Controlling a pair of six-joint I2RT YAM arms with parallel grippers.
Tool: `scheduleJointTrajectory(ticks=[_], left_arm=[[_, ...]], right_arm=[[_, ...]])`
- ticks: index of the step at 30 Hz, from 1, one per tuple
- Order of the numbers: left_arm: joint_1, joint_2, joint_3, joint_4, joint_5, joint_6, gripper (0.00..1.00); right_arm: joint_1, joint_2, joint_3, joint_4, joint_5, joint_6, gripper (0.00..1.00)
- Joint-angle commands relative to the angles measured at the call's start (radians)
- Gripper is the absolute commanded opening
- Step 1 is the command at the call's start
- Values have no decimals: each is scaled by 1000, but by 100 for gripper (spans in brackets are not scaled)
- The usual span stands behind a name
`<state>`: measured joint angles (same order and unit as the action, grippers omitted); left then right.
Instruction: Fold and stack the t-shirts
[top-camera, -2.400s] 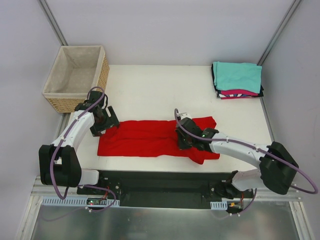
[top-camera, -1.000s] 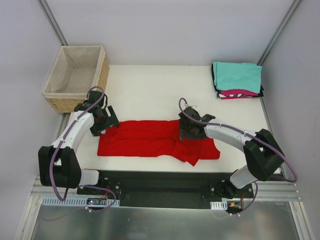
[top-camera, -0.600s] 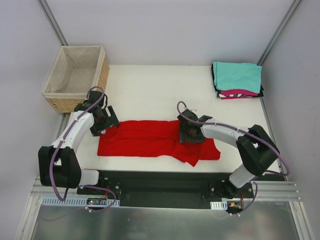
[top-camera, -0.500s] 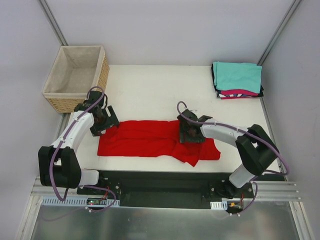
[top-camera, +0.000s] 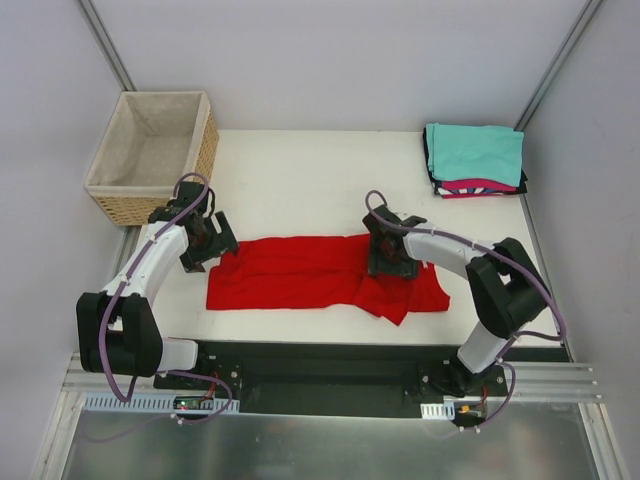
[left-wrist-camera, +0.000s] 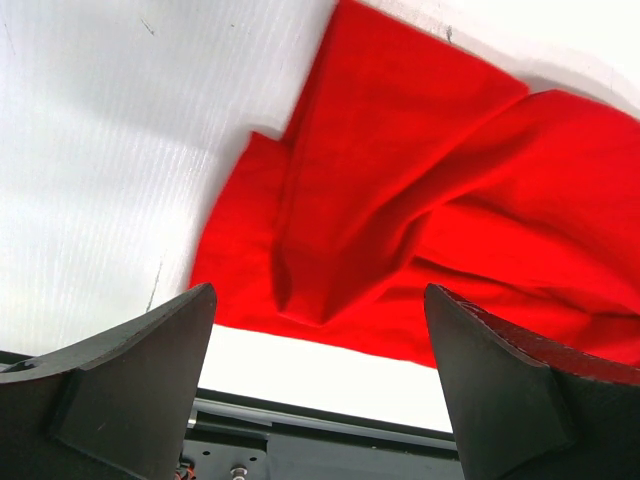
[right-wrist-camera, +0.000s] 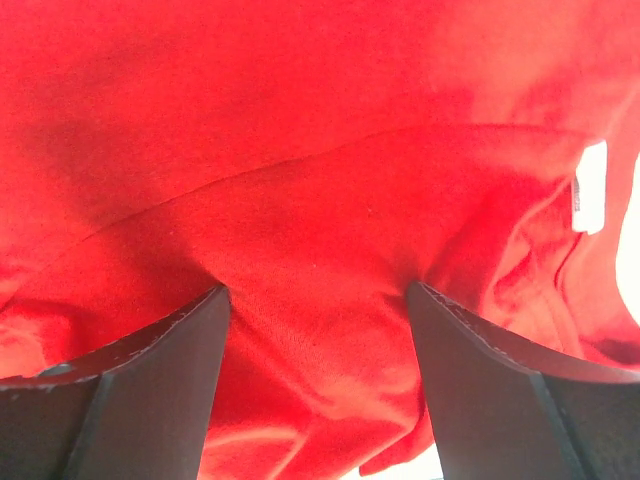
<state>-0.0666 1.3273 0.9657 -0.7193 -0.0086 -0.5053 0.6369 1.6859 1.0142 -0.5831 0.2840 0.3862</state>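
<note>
The red shirt (top-camera: 300, 282) lies along the surface's (top-camera: 300, 180) 6 o'clock edge. My left hand (top-camera: 218, 246) hangs wide open and empty over its 9 o'clock end, ready to pinch. My right hand (top-camera: 392, 262), also spread, seems to pin its 3 o'clock half, gripping nothing. The stack (top-camera: 475, 156) sits at 1 o'clock.

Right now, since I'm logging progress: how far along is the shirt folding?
Done: the folded stack, teal shirt on top, at the far right corner. In hand: the red shirt, rumpled and partly folded; left gripper open at its left end, right gripper open on its right part. Left: finish folding, stack it.
</note>
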Motion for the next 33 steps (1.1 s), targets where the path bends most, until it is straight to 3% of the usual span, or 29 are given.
scheduleJointTrajectory(ticks=[1,11,20,33], left_arm=[[-9,6,-4,-6,1,17,85],[-9,32,30,-8,74,16,83],[-30,110,251,-6,249,30,81],[-98,343,303,-3,144,-4,78]], right_arm=[[-80,38,-8,-124,99,3,75],[-154,-9,4,-153,118,-23,75],[-149,-138,7,-152,106,-33,75],[-128,-244,-20,-184,130,-32,75]])
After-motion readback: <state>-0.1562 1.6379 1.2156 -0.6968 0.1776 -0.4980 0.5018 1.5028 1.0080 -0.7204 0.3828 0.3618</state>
